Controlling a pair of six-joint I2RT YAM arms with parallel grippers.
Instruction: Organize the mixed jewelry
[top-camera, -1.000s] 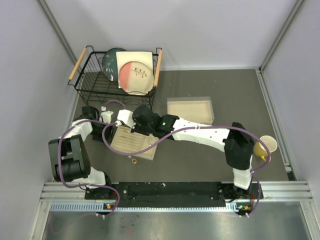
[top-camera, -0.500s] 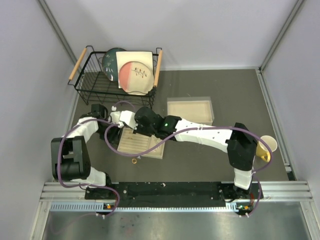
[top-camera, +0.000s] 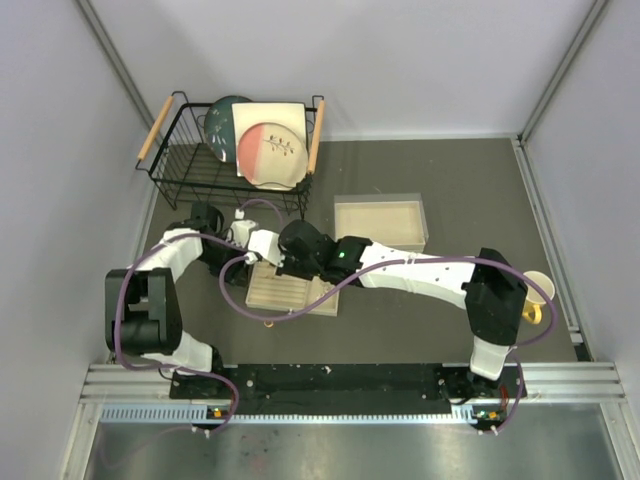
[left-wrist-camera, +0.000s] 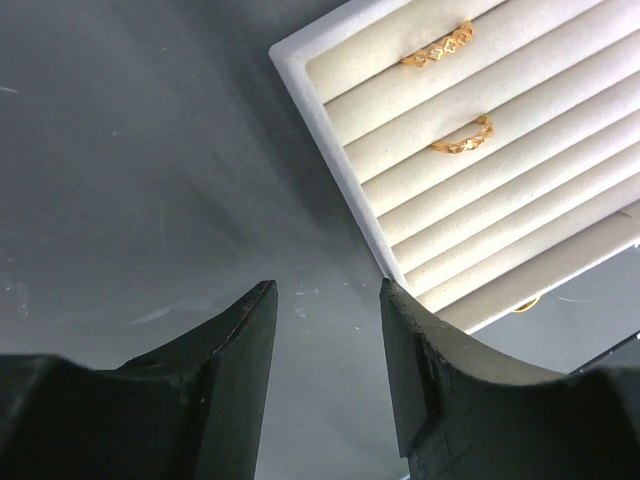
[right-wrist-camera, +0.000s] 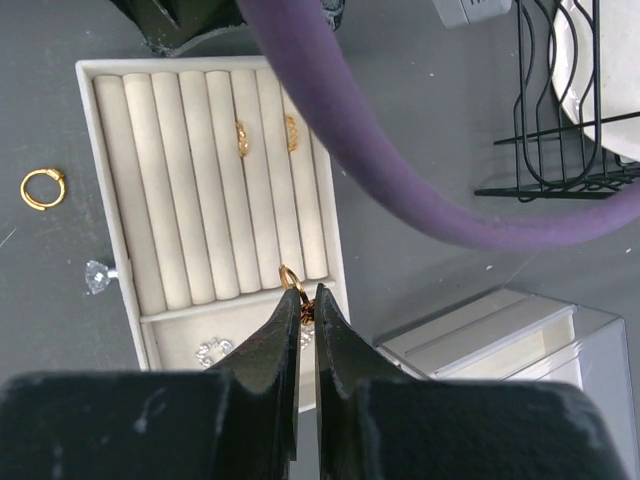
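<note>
My right gripper (right-wrist-camera: 308, 298) is shut on a small gold ring (right-wrist-camera: 290, 277), holding it over the near end of the beige ring box (right-wrist-camera: 87, 150), at the bar between the rolls and the bottom compartment. Two gold rings (right-wrist-camera: 241, 138) (right-wrist-camera: 291, 132) sit in the roll slots. A silver piece (right-wrist-camera: 212, 351) lies in the compartment. A loose gold ring (right-wrist-camera: 42, 188) and a clear stud (right-wrist-camera: 97, 275) lie on the table in front of the box. My left gripper (left-wrist-camera: 328, 300) hangs open and holds nothing, over bare table beside the box corner (left-wrist-camera: 300, 70).
A black wire rack (top-camera: 235, 150) with plates stands at the back left. A clear tray (top-camera: 380, 220) lies right of the ring box (top-camera: 290, 292). A yellow mug (top-camera: 535, 295) is at the far right. A purple cable (right-wrist-camera: 400, 190) loops over the box.
The ring box has slid to the right, and both wrists have shifted right with it. The right gripper stays shut on the ring; the left stays open.
</note>
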